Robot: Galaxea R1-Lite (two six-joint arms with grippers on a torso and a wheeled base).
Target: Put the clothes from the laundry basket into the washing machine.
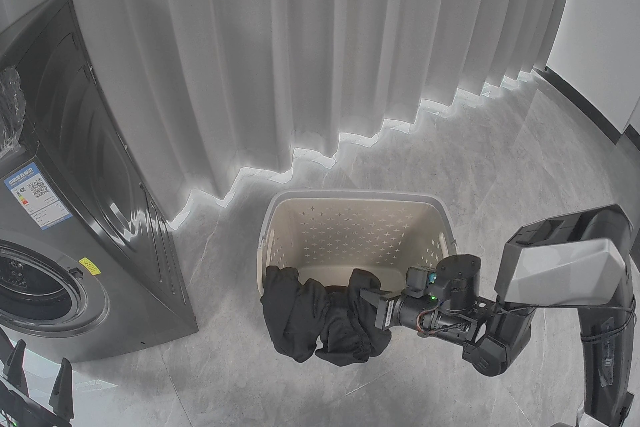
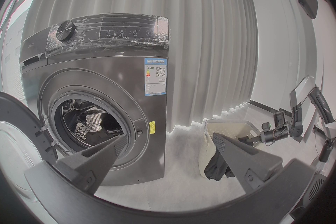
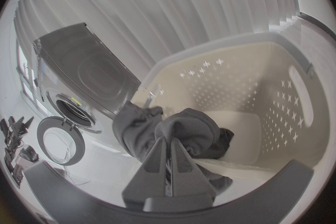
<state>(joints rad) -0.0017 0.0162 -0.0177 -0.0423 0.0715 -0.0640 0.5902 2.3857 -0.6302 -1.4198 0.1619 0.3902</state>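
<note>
From the head view, the basket (image 1: 357,200) sits on the floor (image 1: 480,141) dead centre, with the curtain (image 1: 300,35) behind it at 12 o'clock. The washer (image 1: 87,228) stands off at 9 o'clock. The clothes (image 1: 303,315) are one dark bundle slung over the basket's near rim, around its 6 to 7 o'clock edge. Part of it hangs down the outside and part is tucked inside. My right fingers (image 1: 371,309) come in from 4 o'clock and are buried in that bundle right at the rim. On the right wrist view the right fingers (image 3: 154,165) are pressed together with dark fabric pinched between the tips. The clothes (image 3: 182,133) bunch up just past them, and the basket (image 3: 245,60) wall is pale with star-shaped holes. The bundle touches the rim; I can't tell how much of its weight the rim carries. Down at 7 o'clock in the head view, my left fingers (image 1: 37,375) hang low in front of the washer. On the left wrist view the left fingers (image 2: 94,161) are spread wide with nothing between them, facing the washer (image 2: 105,70). Its door (image 2: 14,137) is swung open at 9 o'clock and the drum (image 2: 89,123) is exposed. Something dark lies low in the drum, though I can't tell what it is.
</note>
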